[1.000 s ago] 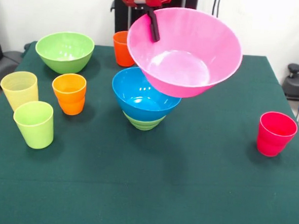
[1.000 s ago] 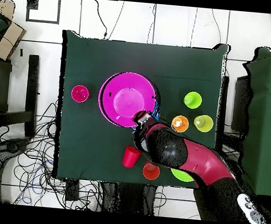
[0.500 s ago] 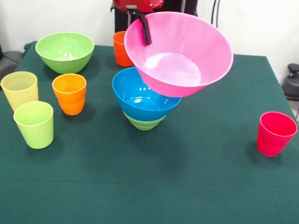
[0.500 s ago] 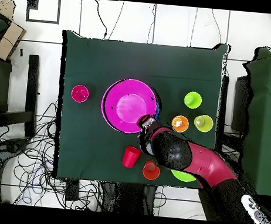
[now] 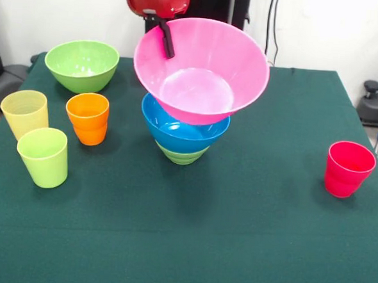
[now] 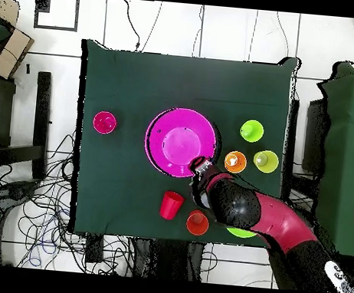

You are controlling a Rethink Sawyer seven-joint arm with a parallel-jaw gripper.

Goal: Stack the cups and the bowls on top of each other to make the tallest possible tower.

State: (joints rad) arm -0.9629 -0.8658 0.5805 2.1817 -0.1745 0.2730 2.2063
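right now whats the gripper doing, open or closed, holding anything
Gripper: closed on the rim of the large pink bowl, holding it tilted over the blue bowl.

A green cloth covers my bench (image 5: 246,248); black cables (image 6: 28,209) tangle on the floor beside the bench.

Pink bowl (image 5: 203,68) hides the back of blue bowl (image 5: 180,131) under it; small green bowl (image 5: 180,155) shows only a sliver below. Orange cup behind pink bowl: hidden in front view. Gripper (image 5: 164,37): 1 finger visible inside pink rim, other hidden.
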